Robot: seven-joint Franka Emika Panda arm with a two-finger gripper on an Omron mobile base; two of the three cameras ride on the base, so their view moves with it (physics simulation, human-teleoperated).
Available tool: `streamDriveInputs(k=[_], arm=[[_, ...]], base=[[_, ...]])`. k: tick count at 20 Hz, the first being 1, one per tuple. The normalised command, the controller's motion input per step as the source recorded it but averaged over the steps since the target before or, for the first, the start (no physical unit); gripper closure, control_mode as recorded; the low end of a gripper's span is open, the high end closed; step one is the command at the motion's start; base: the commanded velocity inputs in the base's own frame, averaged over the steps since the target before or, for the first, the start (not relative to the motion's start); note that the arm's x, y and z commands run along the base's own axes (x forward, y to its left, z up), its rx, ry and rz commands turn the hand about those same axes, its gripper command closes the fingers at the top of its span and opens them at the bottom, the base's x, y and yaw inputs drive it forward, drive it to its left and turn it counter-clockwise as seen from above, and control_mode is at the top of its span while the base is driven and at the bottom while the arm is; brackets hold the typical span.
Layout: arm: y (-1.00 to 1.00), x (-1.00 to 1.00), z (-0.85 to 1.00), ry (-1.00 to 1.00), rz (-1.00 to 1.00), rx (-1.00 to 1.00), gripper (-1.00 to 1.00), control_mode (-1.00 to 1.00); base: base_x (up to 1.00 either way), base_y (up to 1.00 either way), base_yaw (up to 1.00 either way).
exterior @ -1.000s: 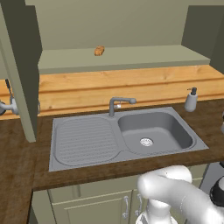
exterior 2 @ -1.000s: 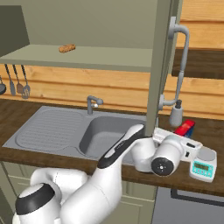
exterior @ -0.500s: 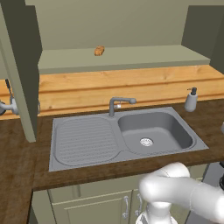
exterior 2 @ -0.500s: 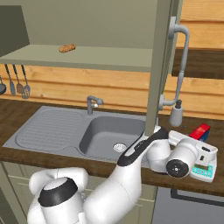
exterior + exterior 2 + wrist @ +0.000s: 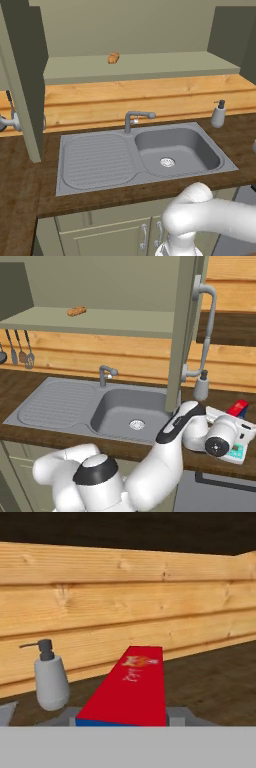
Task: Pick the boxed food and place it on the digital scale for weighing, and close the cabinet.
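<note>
In the right base view the robot's white wrist covers most of the tool point(image 5: 235, 421), so its fingers cannot be made out. Only a red corner of the boxed food point(image 5: 238, 407) sticks out above and behind the hand. The digital scale point(image 5: 239, 448) lies on the dark wooden table point(image 5: 30, 431) just below the hand, partly hidden by it.

In the hand view the box's red face point(image 5: 128, 688) fills the lower middle, with a sliver of blue at its near end. Its long axis runs away from the camera toward the plank wall point(image 5: 125, 607), slightly rightward. The near end is cut off, as are the fingertips. The tool's fingers are wide apart and look clamped on the box.

A grey soap dispenser point(image 5: 50, 679) stands beside the box, to its left in the hand view. The cabinet door point(image 5: 184, 326) stands open, edge-on. On the shelf point(image 5: 145, 65) lies an orange-brown lump point(image 5: 113, 58), too small to identify.
</note>
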Motion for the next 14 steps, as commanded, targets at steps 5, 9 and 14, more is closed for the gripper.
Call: streamDriveInputs(k=[5, 9, 14], arm=[[-0.33, 0.46, -0.2, 0.0, 0.0, 0.0, 1.0, -1.0], [-0.22, 0.36, -0.34, 0.0, 0.0, 0.0, 1.0, -1.0], [-0.43, 0.13, -0.33, 0.0, 0.0, 0.01, 1.0, -1.0]], base=[[0.0, 0.0, 0.0], [0.0, 0.0, 0.0], [0.0, 0.0, 0.0]])
